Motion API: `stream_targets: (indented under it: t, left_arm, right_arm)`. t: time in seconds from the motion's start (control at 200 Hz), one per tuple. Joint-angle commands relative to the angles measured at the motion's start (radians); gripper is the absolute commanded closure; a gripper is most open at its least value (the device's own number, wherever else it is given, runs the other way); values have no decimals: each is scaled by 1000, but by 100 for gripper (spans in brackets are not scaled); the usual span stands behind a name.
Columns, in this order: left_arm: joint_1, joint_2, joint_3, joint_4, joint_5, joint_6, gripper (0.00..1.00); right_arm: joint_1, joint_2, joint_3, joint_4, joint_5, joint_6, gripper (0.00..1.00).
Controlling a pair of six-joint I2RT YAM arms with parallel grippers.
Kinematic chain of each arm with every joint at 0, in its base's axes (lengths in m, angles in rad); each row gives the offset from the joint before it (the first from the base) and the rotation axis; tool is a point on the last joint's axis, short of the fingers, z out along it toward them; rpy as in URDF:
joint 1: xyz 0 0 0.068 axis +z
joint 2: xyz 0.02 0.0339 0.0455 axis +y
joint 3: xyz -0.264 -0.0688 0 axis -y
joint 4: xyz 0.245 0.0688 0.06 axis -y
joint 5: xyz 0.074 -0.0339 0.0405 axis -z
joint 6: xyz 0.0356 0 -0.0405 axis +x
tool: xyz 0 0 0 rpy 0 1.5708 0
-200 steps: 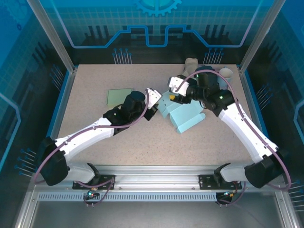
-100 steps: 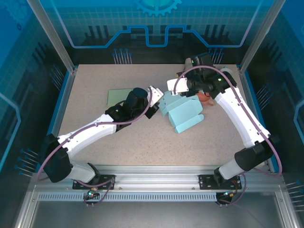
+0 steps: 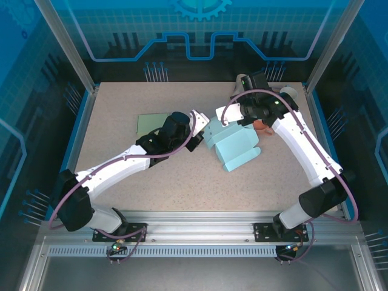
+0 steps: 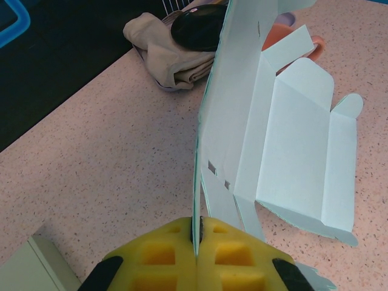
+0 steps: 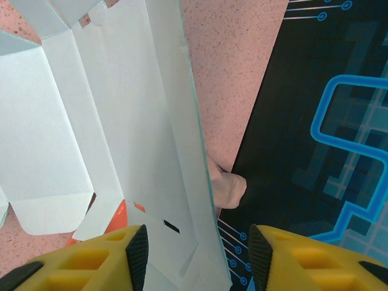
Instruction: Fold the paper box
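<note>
Where pinched, box (image 4: pixel 297 139) seemingly stands upright.

Speckled table (image 3: pixel 130 180) carries paper box (image 3: pixel 239 148), green sheet (image 3: pixel 151 123), cloth (image 4: pixel 163 57).

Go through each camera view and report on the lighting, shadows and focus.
Top external view: soft, even light, only faint shadows on the table, and the paper box is sharp. Left wrist view: the box panels are crisp, while the left claw, nearest the lens, looks slightly soft. Right wrist view: the raised box panel is bright, almost washed out, and the right claw is a little blurred.
</note>
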Motion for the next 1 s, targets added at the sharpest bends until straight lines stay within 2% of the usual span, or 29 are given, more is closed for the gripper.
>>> stream_targets:
  t: [0.0, 0.295, 0.415, 0.705, 0.825, 0.895, 0.955, 0.995]
  left_arm:
    - [6, -27, 10, 0, 10, 3, 100]
    - [5, -38, -7, 19, 26, 3, 100]
    - [6, -37, -11, 26, 21, 7, 100]
    - [6, -37, -20, 39, 7, 3, 100]
    - [6, -33, -19, 49, -24, -13, 100]
    - [8, -38, -21, 65, -66, -38, 100]
    - [20, -59, -33, 89, -108, -89, 91]
    - [38, -82, -53, 114, -117, -146, 80]
  right_arm:
    - [0, 10, 0, 0, 16, -19, 51]
    - [-3, 60, 6, 7, 28, -24, 54]
    - [-6, 75, 7, 5, 36, -27, 58]
    - [-7, 60, -15, 18, 37, -38, 83]
    - [-7, 44, -39, 18, 42, -40, 100]
    - [-5, 42, -38, -1, 38, -28, 100]
    - [-4, 50, -20, -31, 16, -1, 100]
    - [-5, 63, 5, -62, -9, 31, 100]
